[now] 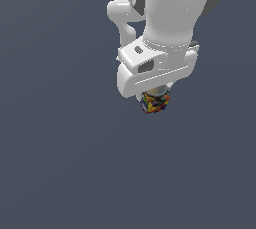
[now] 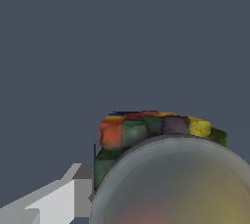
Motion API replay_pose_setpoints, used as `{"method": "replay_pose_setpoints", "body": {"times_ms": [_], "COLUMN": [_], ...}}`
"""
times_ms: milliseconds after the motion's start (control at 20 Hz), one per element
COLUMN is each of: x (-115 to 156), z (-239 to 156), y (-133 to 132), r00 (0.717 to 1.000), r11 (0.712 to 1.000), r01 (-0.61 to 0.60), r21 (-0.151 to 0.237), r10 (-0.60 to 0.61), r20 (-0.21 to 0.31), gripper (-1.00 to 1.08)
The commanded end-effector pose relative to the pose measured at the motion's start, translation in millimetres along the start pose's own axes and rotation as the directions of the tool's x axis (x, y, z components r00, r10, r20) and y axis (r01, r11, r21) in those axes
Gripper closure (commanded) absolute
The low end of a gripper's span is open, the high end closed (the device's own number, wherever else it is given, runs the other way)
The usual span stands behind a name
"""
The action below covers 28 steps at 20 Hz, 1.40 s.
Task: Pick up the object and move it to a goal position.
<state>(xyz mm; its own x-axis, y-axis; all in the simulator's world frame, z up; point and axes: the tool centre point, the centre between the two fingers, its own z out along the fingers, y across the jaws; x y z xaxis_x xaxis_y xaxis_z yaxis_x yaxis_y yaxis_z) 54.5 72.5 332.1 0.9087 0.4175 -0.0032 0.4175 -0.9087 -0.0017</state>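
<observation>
In the exterior view, the gripper (image 1: 156, 98) pointed downward with the object (image 1: 155, 103) directly beneath its white body; the fingers were hidden, so closure on it could not be confirmed. In the wrist view, the object (image 2: 161, 145) sat close against one grey finger (image 2: 83, 189), showing a grey domed top over mottled orange, green, yellow, red and blue sides.

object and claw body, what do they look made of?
Object: painted, worn blocks, probably plastic or wood; mottled blue, red, yellow, green, orange patches look matte. Its dome reads as smooth translucent grey, perhaps glass or plastic, with soft sheen. Claw body: smooth white moulded plastic or painted metal, uniform and faintly glossy. Simulator render, so all tentative.
</observation>
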Motion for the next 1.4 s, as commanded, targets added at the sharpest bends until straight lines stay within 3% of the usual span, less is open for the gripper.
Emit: {"method": "replay_pose_setpoints", "body": {"times_ms": [0, 650, 1350], "x": [0.5, 4.3, 8.1], "z": [-28.5, -124.4, -171.7], "y": [2.0, 10.5, 15.5], "r00": [1.000, 1.000, 1.000], "r11": [1.000, 1.000, 1.000], "r01": [0.000, 0.000, -0.001], "r21": [-0.001, -0.001, -0.001], "r10": [0.000, 0.000, 0.001], "r20": [-0.003, -0.003, -0.003], "gripper": [1.08, 1.08, 1.08]}}
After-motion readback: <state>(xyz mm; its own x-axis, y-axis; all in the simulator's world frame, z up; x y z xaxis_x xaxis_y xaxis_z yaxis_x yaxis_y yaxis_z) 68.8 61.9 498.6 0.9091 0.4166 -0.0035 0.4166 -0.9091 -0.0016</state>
